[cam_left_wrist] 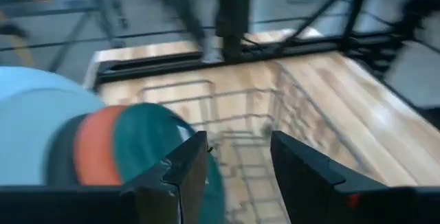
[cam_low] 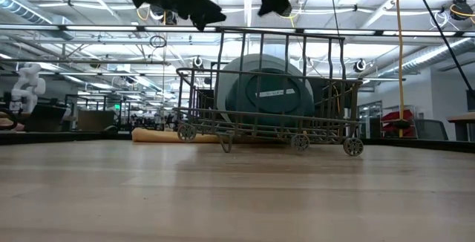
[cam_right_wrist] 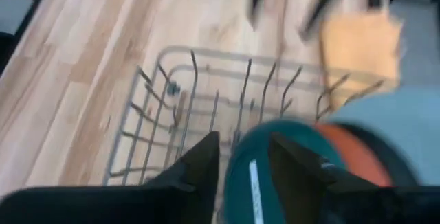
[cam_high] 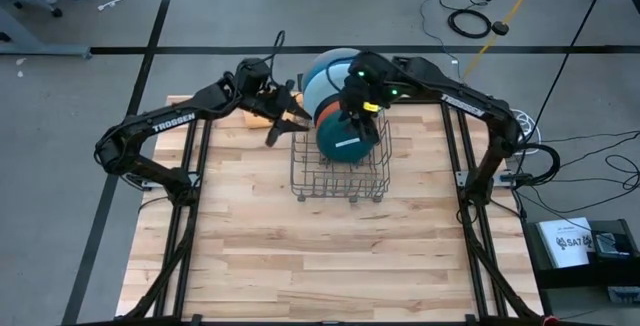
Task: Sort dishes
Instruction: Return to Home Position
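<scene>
Several round plates stand on edge in the wire rack (cam_high: 340, 181). The dark teal plate (cam_high: 347, 138) with a white sticker is nearest, the orange plate (cam_high: 326, 114) stands behind it, and the large light blue plate (cam_high: 325, 74) is farther back. In the low view a large grey plate (cam_low: 236, 71) shows behind the teal one (cam_low: 269, 97). My right gripper (cam_right_wrist: 244, 162) is part open and hangs above the teal plate's top rim (cam_right_wrist: 256, 176), clear of it. My left gripper (cam_left_wrist: 237, 162) is part open and empty above the rack's left side, beside the plates.
An orange cloth (cam_high: 255, 116) lies on the table at the far left of the rack, under my left arm; it also shows in the right wrist view (cam_right_wrist: 361, 45). The rack's near half (cam_right_wrist: 179, 114) holds no plates. Bare wood table (cam_high: 300, 256) lies nearer.
</scene>
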